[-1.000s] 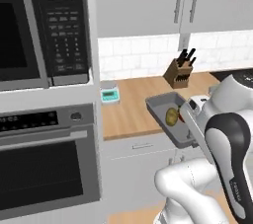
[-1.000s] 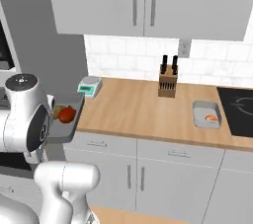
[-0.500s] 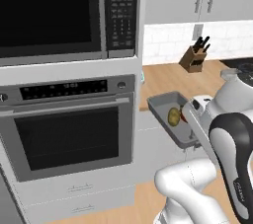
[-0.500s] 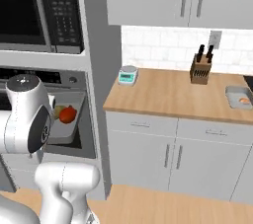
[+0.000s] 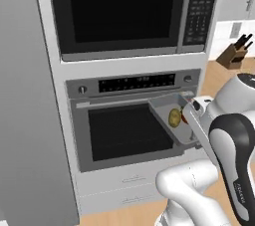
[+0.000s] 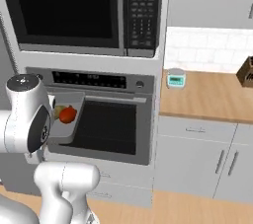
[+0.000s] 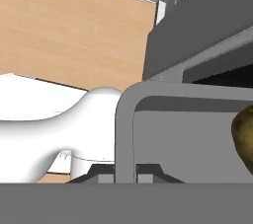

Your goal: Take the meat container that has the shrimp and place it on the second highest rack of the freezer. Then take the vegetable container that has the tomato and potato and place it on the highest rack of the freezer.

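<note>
The vegetable container (image 5: 166, 110) is a grey shallow tray, held in the air in front of the oven door. The yellowish-brown potato (image 5: 175, 117) lies in it, and the red tomato (image 6: 68, 114) sits beside the potato (image 6: 59, 111). My gripper (image 7: 126, 174) is shut on the tray's near rim (image 7: 124, 134), with a finger on each side of the wall. In the hand view the potato (image 7: 244, 136) bulges in at the right edge. A tall grey cabinet face (image 5: 25, 100) stands at the left. The meat container and shrimp are out of view.
The built-in oven (image 5: 129, 135) and the microwave (image 5: 124, 11) stand right behind the tray. To the right runs a wooden counter (image 6: 212, 97) with a small teal scale (image 6: 175, 78) and a knife block (image 5: 234, 55). Grey drawers sit below, over a wooden floor (image 7: 69, 25).
The whole picture has swung: the base has turned left, so the counter and knife block slid right and the oven column came in front. The tray stays in the gripper.
</note>
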You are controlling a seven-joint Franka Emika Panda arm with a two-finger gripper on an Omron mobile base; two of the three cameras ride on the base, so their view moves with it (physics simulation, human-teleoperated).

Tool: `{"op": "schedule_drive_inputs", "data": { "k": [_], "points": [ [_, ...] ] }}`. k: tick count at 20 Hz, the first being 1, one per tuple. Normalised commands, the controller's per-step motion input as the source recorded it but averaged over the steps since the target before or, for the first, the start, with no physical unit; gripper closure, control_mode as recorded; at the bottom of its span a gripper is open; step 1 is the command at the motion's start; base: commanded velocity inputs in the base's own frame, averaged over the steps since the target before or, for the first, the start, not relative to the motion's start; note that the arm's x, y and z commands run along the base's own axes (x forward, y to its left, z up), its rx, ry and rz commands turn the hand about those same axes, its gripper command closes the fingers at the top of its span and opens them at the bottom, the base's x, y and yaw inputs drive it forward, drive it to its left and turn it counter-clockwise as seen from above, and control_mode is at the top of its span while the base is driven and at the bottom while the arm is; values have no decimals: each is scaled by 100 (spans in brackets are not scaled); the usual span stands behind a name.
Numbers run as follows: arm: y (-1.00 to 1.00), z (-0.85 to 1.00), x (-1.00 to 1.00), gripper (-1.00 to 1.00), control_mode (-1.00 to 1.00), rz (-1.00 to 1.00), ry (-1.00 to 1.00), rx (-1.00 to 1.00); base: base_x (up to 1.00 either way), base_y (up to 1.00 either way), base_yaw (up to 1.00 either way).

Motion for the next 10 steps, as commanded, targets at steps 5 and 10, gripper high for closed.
{"op": "schedule_drive_inputs", "data": {
  "k": [5,10],
  "points": [
    [0,0,0,100,100,0,0,0,0,100,0],
    [0,0,0,100,100,0,0,0,0,100,0]
  ]
}}
